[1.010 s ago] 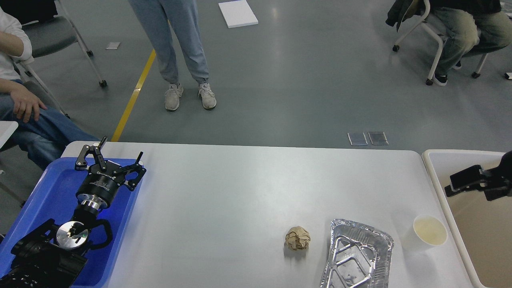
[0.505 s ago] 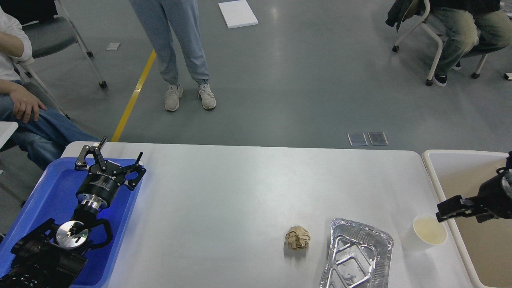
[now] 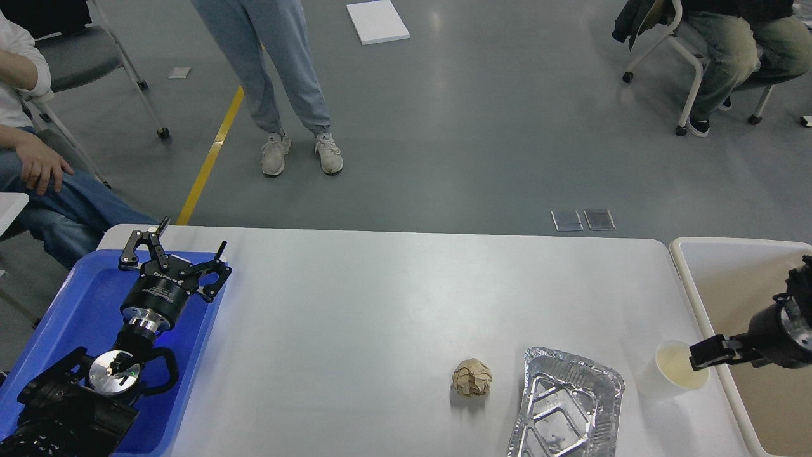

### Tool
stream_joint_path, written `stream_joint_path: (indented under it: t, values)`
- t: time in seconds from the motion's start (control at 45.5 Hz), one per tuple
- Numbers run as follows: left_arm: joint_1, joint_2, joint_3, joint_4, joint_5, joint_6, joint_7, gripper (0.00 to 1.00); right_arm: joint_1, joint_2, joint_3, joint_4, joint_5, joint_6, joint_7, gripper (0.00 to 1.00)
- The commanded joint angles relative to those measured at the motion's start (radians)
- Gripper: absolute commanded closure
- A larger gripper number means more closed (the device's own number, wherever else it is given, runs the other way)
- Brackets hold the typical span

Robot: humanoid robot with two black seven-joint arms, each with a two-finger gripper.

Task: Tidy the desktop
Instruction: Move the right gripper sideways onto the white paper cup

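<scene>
**Two arms at the worktop's ends, three loose items near the front right**

My left gripper [image 3: 176, 254] hovers over the far end of the one blue tray [image 3: 70, 304] at the worktop's left edge, its two fingers spread wide with nothing between them. The tray is cut off by the left and bottom borders of the view, and my own left arm covers much of its floor, so I cannot tell whether anything lies under it.

The worktop [image 3: 380, 298] is the desktop I am tidying: one wide whitish-grey slab with rounded far corners, filling the lower half of the view. Its front edge is out of sight below.

Along the front right part I count three things. One crumpled brown paper ball [image 3: 472, 377] sits alone, just left of one foil tray [image 3: 564, 406]. The foil tray lies tilted and its near end is cut off at the bottom. One paper cup [image 3: 679, 371] stands upright near the right edge, with a pale inside; whether that is liquid or only the bare wall I cannot make out.

My right gripper [image 3: 704, 353] comes in from the right, its dark tip over the cup's right rim. It is seen end-on as one dark block, so I cannot tell whether the fingers are apart or together, or whether they touch the cup.

One beige bin [image 3: 688, 266] stands just past the right edge, cut off at the right and bottom.
</scene>
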State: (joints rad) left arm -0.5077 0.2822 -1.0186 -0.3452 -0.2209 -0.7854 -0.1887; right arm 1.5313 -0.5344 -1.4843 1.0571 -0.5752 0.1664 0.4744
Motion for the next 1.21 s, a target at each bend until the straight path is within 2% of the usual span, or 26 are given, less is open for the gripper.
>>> stream_joint_path:
  t: [0.0, 0.373, 0.527, 0.659, 0.791, 0.944, 0.988, 1.186]
  values:
    - [0.0, 0.0, 0.0, 0.0, 0.0, 0.0, 0.0, 0.0, -0.066, 0.004, 0.022, -0.039, 0.001, -0.033, 0.0, 0.01]
    - [0.0, 0.0, 0.0, 0.0, -0.001, 0.0, 0.0, 0.0, -0.151, 0.005, 0.058, -0.092, 0.012, -0.077, 0.0, 0.03]
    - [0.0, 0.0, 0.0, 0.0, 0.0, 0.0, -0.002, 0.0, -0.164, 0.014, 0.064, -0.092, 0.003, -0.136, 0.003, 0.2]
    - [0.0, 0.0, 0.0, 0.0, 0.0, 0.0, 0.0, 0.0, -0.174, 0.016, 0.07, -0.091, 0.001, -0.15, 0.003, 0.48]
    - [0.0, 0.0, 0.0, 0.0, 0.0, 0.0, 0.0, 0.0, -0.175, 0.024, 0.071, -0.091, 0.001, -0.154, 0.003, 0.6]
    - [0.0, 0.0, 0.0, 0.0, 0.0, 0.0, 0.0, 0.0, -0.181, 0.025, 0.07, -0.091, 0.001, -0.154, 0.001, 0.93]
    - [0.0, 0.0, 0.0, 0.0, 0.0, 0.0, 0.0, 0.0, -0.183, 0.025, 0.07, -0.091, 0.001, -0.153, 0.001, 0.99]
    - [0.0, 0.0, 0.0, 0.0, 0.0, 0.0, 0.0, 0.0, -0.18, 0.025, 0.07, -0.089, 0.001, -0.15, 0.004, 1.0]
